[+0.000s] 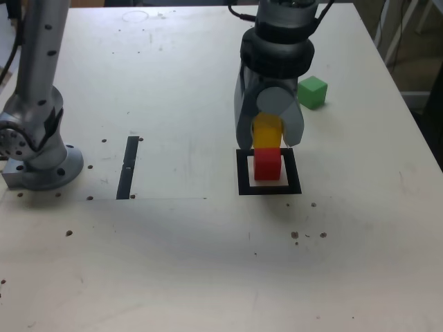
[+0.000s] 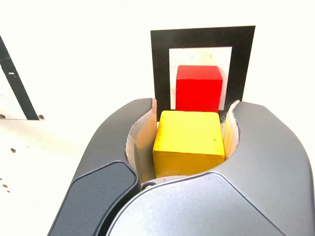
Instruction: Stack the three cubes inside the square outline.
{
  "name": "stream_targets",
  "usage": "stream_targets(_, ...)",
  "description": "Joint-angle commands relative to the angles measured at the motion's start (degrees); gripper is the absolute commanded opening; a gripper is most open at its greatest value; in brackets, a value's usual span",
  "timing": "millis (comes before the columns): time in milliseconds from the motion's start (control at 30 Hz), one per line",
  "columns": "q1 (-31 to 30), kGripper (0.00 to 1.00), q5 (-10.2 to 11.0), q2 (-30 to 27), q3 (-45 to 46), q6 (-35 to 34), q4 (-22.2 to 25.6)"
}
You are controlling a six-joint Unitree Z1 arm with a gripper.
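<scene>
1. Right of center in the exterior view, the end effector hung over the square outline on the desk.
2. Red cube sat inside the outline; yellow cube was just above it, contact unclear.
3. Green cube lay apart at upper right, untouched.
4. Step in hand, judged: placing yellow on red. Square the edges, lower straight, release only once seated flat.
5. End effector was pinched on the yellow cube's sides, jaws a cube's width apart.
</scene>
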Motion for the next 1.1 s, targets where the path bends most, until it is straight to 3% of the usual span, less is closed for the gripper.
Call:
stream_targets(0, 0.1, 0.31, -0.1, 0.4, 0.0, 0.2, -0.2)
stream_targets(467, 1.3, 0.32, -1.8, 2.3, 1.2, 3.0, -2.1)
stream_targets(1067, 2.5, 0.32, -1.6, 3.4, 1.9, 4.2, -3.9)
